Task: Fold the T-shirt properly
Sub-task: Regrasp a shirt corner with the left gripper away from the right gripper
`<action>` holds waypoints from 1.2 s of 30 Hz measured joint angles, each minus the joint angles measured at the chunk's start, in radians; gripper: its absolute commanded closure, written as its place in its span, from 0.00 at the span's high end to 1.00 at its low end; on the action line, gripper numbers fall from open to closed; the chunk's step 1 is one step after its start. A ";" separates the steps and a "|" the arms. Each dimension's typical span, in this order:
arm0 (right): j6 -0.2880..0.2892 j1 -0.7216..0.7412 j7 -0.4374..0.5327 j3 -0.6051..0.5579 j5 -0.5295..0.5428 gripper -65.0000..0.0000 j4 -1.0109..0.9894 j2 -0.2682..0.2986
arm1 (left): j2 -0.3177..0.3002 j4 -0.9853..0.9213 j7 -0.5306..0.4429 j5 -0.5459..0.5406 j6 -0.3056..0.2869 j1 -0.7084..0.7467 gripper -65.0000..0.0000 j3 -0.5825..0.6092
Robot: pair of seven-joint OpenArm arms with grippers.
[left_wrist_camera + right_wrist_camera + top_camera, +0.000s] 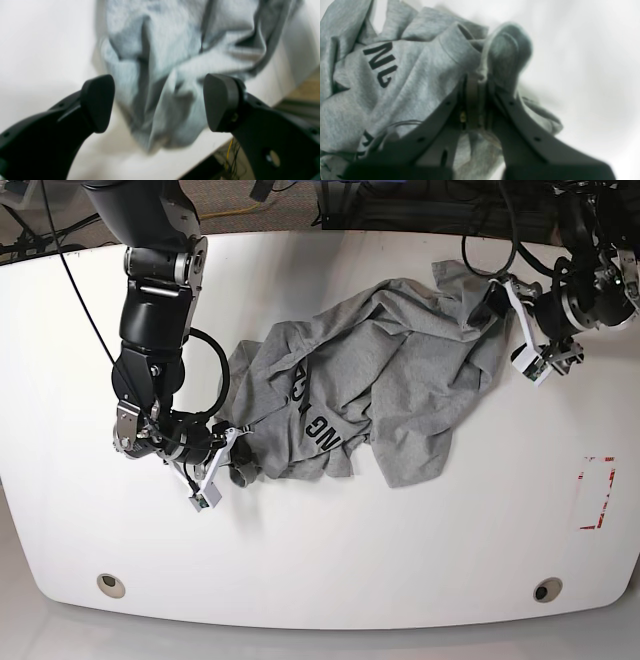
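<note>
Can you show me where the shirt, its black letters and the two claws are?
T-shirt [400, 370]: base view, middle cloth.
Letters [381, 63]: right wrist view, print.
Left gripper [158, 102]: left wrist view, between fingertips.
Right gripper [480, 75]: right wrist view, pinched cloth.

Two black arms with silver joint rings, looped black cables [205, 370], dark rounded finger pads [98, 103], small screw holes.

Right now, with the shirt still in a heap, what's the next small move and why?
Probably lower the left gripper and close it on the cloth below its fingers. Its jaws stand wide open above a part of the T-shirt lying near the table edge, gripping nothing, while the right gripper is already shut on a fold at the opposite side. With both ends held, the crumpled shirt could be spread.
</note>
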 measured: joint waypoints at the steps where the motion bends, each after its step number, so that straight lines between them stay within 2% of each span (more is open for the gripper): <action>1: 0.000 -0.002 0.002 0.002 0.003 0.01 0.000 0.000 | -0.018 0.000 -0.001 0.000 0.000 0.021 0.80 0.000; 8: 0.000 -0.027 0.008 0.001 0.005 0.01 0.000 0.001 | -0.085 -0.001 0.005 0.000 0.000 0.095 0.80 0.004; 12: 0.000 -0.026 0.009 0.002 0.006 0.01 0.000 -0.002 | -0.098 -0.002 0.000 0.001 0.000 0.110 0.80 0.015; 18: 0.000 -0.027 0.009 0.002 0.008 0.01 0.000 -0.002 | -0.095 -0.003 0.001 0.005 0.000 0.123 0.80 0.119; 21: 0.000 -0.027 0.008 0.002 0.008 0.01 0.000 -0.002 | -0.085 -0.003 -0.006 0.090 0.000 0.121 0.80 0.156; 25: 0.000 -0.027 0.009 0.005 0.009 0.00 0.000 -0.002 | -0.039 -0.004 -0.002 0.219 0.000 0.122 0.80 0.191; 32: 0.000 -0.036 0.009 0.005 0.009 0.00 0.000 0.001 | -0.031 -0.029 -0.008 0.323 0.000 0.116 0.80 0.294; 36: 0.000 -0.039 0.008 0.005 0.009 0.00 0.000 -0.002 | -0.032 -0.029 -0.062 0.386 0.000 0.118 0.79 0.323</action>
